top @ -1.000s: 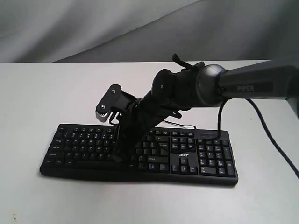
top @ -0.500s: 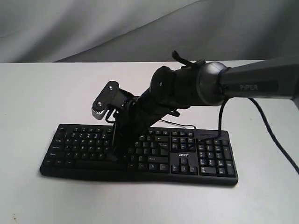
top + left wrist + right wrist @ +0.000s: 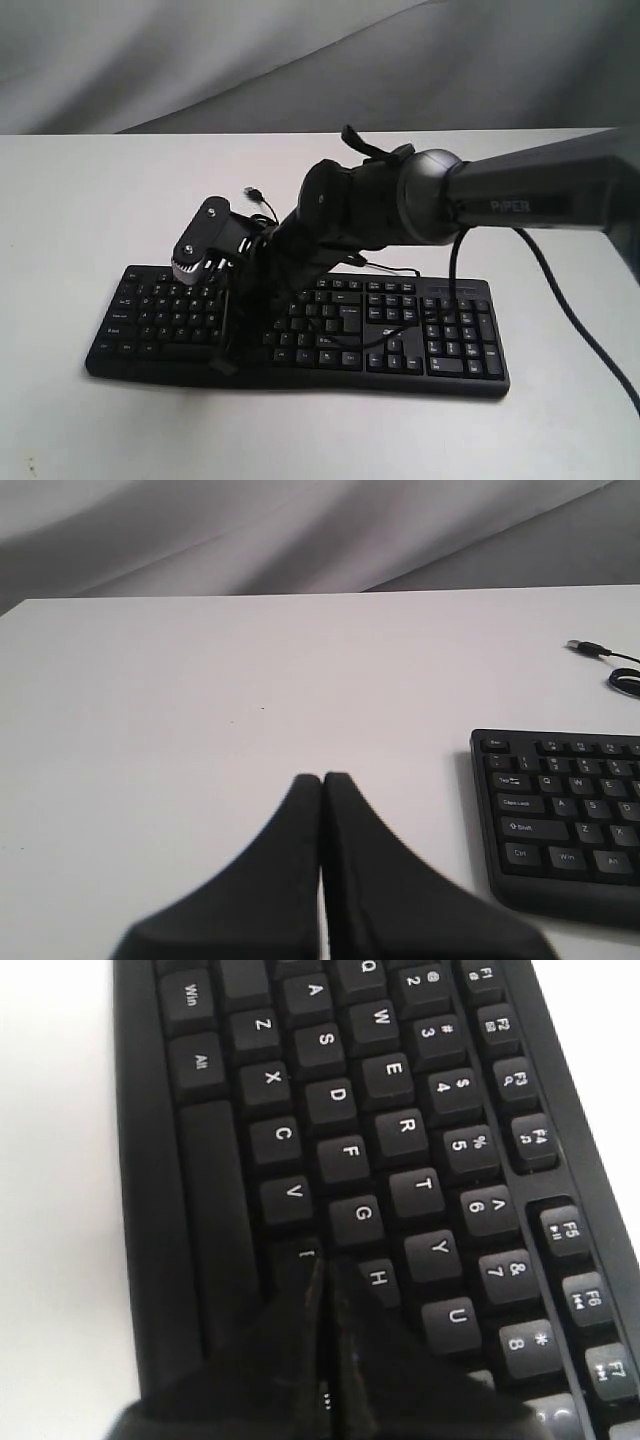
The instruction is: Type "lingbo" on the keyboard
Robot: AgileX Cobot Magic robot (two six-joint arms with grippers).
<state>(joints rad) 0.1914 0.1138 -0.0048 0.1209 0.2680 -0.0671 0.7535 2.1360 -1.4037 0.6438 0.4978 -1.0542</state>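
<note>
**Closed fingertip at the B key: late stage of typing "lingbo"**

Long flat black full-size keyboard (image 3: 400, 340) with white-lettered keys, flat on the white table top (image 3: 90, 200), number pad toward the right arm's side; thin black USB cable (image 3: 625, 680) and its plug (image 3: 590, 648) lying loose on the table behind it.

Right gripper (image 3: 320, 1265) stretched across the middle to the left half of the letter block; black fingers clenched together on nothing, serving as a single stylus; tip down at the bottom letter row, over the key just beside V and below G and H; legend hidden, by position B; pressed or merely touching, cannot tell.

Left gripper (image 3: 322, 780) likewise closed and empty, hanging over bare table beside the keyboard's Tab-and-Shift end, apart from it.

Progress, as a judgement only: no screen in view, hence no proof of letters entered; with B fifth of six letters, probably l, i, n, g done, b in hand, o left; next move up to the top letter row, toward the number-pad side; risk of clipping a neighbour such as I or P.
</note>
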